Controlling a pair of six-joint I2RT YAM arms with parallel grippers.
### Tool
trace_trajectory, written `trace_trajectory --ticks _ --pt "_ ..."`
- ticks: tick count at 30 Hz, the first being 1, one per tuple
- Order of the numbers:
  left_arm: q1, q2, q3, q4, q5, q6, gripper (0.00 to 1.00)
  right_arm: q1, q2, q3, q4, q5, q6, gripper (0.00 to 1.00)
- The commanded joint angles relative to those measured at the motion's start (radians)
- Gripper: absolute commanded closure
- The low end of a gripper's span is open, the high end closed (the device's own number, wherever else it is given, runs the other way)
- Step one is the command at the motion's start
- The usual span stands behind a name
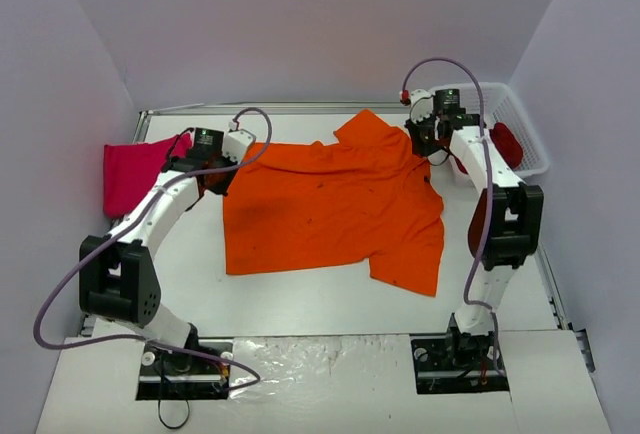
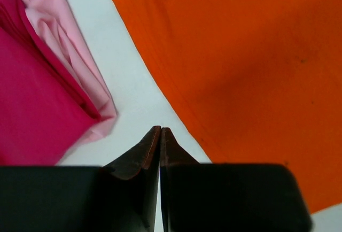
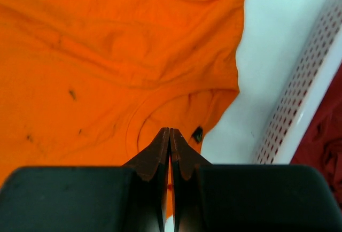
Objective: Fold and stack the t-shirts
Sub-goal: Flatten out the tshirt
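Left gripper (image 2: 161, 130): fingers pressed flat together, nothing between them; it hangs over bare table (image 1: 300, 299) in the strip between the folded pile and the hem edge of the orange t-shirt (image 1: 330, 204). Right gripper (image 3: 170, 131): jaws likewise closed tight, tips right over the orange shirt's neckline; whether a pinch of collar cloth is caught I cannot tell from my wrist view.

Outward from the left tool: magenta-pink t-shirt (image 2: 32, 98) lies folded at the far left of the table, with the pale pink t-shirt (image 2: 69, 55) folded under it and showing along its edge; I count those two as done and stacked. Outward from the right tool: white lattice basket (image 3: 291, 109) just beside the collar end; dark red cloth (image 3: 320, 136) inside it, not yet dealt with.

Orange shirt: spread flat in the middle of the table, no fold in it yet; long axis runs across the table from left arm to right arm, tilted a little; hem toward my left gripper, collar toward my right, one sleeve pointing to the far wall, the other toward the bases.

Judgement: two shirts finished, one laid out ready, the basket's share left; roughly halfway at best.
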Motion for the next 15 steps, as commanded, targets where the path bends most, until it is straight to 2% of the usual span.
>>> trace_trajectory --ticks 1,7,15 --pt "0.003 0.072 0.108 0.077 -0.029 -0.04 0.98 0.012 0.097 0.146 -0.026 -0.021 0.016 1.0" --pt "0.003 0.187 0.192 0.08 -0.054 -0.052 0.98 0.023 0.312 0.376 -0.077 -0.032 0.018 1.0" --pt "0.003 0.183 0.163 0.1 -0.097 -0.052 0.98 0.043 0.488 0.516 -0.095 -0.066 -0.007 1.0"
